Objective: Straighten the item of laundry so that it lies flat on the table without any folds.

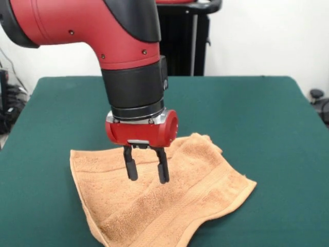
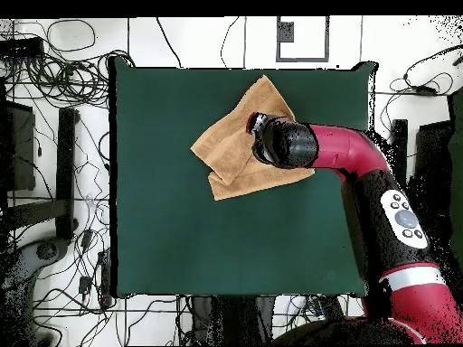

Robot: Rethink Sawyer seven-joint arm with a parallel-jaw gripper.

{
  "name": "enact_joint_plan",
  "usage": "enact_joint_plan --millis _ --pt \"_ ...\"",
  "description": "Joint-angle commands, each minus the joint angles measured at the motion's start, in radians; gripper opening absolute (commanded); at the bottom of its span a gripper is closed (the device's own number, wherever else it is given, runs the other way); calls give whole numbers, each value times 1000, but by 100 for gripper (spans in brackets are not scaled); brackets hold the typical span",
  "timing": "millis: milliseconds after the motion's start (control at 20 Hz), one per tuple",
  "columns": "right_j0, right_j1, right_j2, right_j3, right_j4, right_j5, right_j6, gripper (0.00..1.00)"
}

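Towel (image 1: 169,198) is found rumpled on the green table (image 1: 267,118), at the front-view near edge, one side apparently doubled over so a second layer shows in the overhead view. Gripper (image 1: 146,171) is held just above its middle, fingers spread and empty, presumably positioned to be lowered for a pinch on the folded layer.

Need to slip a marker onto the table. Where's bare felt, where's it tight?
Bare green table runs wide between the towel and the table's edge on the robot's base side, and along the side away from the arm. It is crowded at the towel, where the open hand hangs just over the cloth.
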Motion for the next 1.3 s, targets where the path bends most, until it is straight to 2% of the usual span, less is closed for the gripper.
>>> enact_joint_plan --millis 50,250,400,550,600,700,1000,1300 --pt "57 54 -82 25 -38 86 0 100" --pt "65 25 -112 48 -32 100 12 100" --pt "64 21 -119 48 -52 59 -10 100" --pt "63 25 -124 34 -51 86 -37 100" --pt "63 27 -125 30 -51 95 -46 0" --pt "65 30 -132 22 -35 129 -40 0" --pt "70 52 -151 21 -21 122 -20 0" --pt "46 83 -155 44 -5 48 22 0"
